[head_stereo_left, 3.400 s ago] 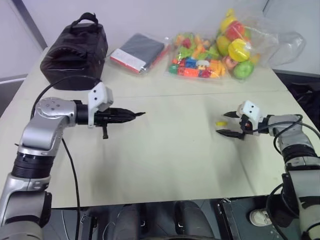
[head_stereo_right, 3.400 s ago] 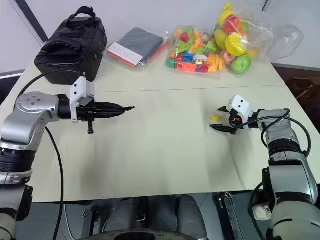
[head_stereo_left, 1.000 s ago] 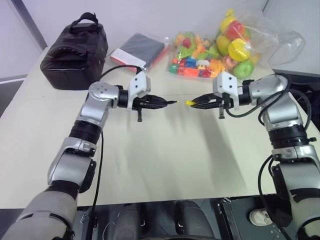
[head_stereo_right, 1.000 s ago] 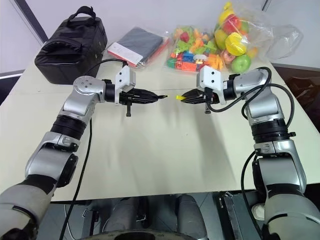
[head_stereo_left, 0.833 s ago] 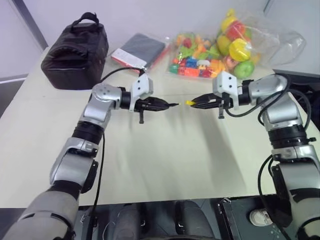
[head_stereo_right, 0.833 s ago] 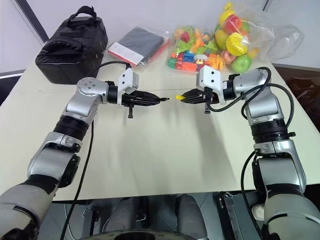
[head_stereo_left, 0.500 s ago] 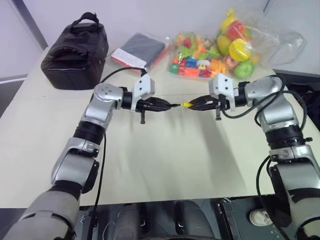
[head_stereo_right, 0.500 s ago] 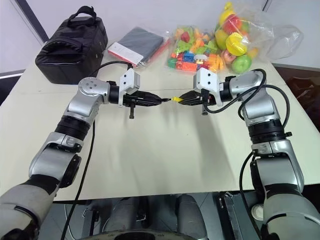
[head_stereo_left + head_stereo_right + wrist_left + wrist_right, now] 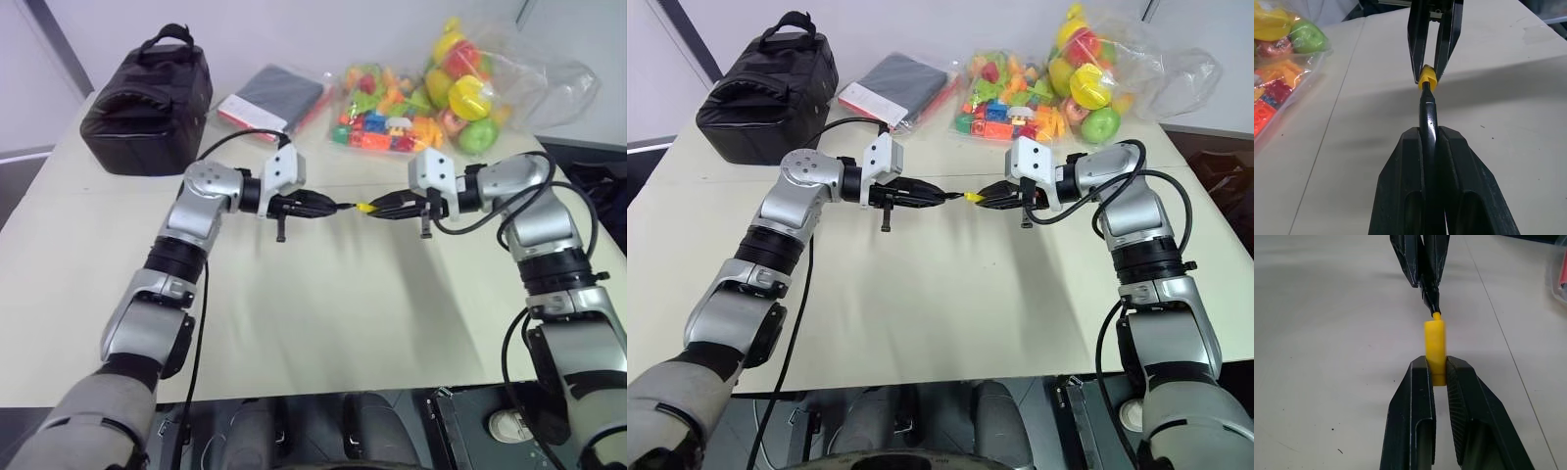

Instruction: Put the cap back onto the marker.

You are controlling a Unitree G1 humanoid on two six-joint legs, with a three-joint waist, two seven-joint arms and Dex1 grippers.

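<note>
From the head, the left hand (image 9: 328,207) and right hand (image 9: 377,208) meet tip to tip above the desk (image 9: 323,304). The left wrist view shows the left hand clamped on the marker (image 9: 1427,110). The right wrist view shows the right hand clamped on the cap (image 9: 1434,344), marker tip at its mouth. Next, I think, push straight together.

Head stereo pair looks down, forward over table (image 9: 294,323). Wrist cameras sit close, facing each other along fingers; all share marker (image 9: 1428,105)–cap (image 9: 1434,346) meeting point.

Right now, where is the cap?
The cap is pinched in the right gripper, held above the table's middle, its open end right at the yellow tip of the marker that the left gripper holds.
</note>
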